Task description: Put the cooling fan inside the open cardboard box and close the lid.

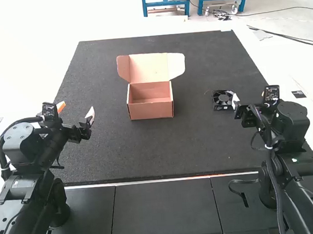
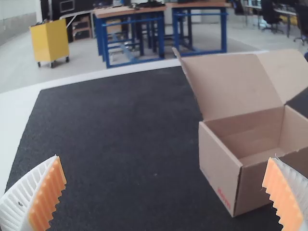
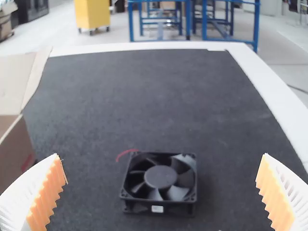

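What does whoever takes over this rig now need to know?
Left claw: open, empty, left of the cardboard box.
Right claw: open, empty, facing the cooling fan.
Fan lies on the mat right of the box, not touching it.
Box looks empty, lid standing open.
Done: nothing.
Left: grasp fan, put it in the box, close lid.

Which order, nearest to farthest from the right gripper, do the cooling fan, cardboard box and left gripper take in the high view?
1. cooling fan, just ahead of the right gripper, on the right of the mat.
2. cardboard box, in the middle.
3. left gripper, at the far left edge.
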Available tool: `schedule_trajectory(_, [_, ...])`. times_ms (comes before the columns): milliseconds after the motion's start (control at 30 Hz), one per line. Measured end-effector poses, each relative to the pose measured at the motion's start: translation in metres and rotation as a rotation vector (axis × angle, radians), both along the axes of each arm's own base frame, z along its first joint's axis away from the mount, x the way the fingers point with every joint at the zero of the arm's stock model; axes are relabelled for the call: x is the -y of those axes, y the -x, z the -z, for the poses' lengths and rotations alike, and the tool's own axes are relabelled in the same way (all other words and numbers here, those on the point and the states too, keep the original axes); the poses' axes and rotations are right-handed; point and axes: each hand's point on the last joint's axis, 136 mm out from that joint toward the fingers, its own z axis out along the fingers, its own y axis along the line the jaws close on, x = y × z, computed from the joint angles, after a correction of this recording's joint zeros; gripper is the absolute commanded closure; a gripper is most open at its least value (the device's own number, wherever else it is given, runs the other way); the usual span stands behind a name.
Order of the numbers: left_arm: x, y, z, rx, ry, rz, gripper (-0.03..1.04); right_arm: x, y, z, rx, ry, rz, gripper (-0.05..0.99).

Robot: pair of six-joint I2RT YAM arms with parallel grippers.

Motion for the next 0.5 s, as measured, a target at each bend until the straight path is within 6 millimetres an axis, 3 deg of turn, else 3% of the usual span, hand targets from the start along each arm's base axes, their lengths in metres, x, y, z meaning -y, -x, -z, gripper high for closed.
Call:
schedule_trajectory(267, [0.000,0.000,-0.001,0.011,-0.025,0.000,0.04,-0.001,0.000,-0.006,0.022,-0.049,-0.003,0.02])
schedule_trajectory(367, [-0.002,0.000,-0.012,0.058,-0.023,-0.015,0.04,-0.001,-0.001,-0.030,0.118,-0.101,-0.002,0.02])
schedule_trajectory(500, [-0.013,0.002,-0.052,0.210,0.034,-0.072,0.04,0.002,0.003,-0.065,0.259,-0.159,0.001,0.02])
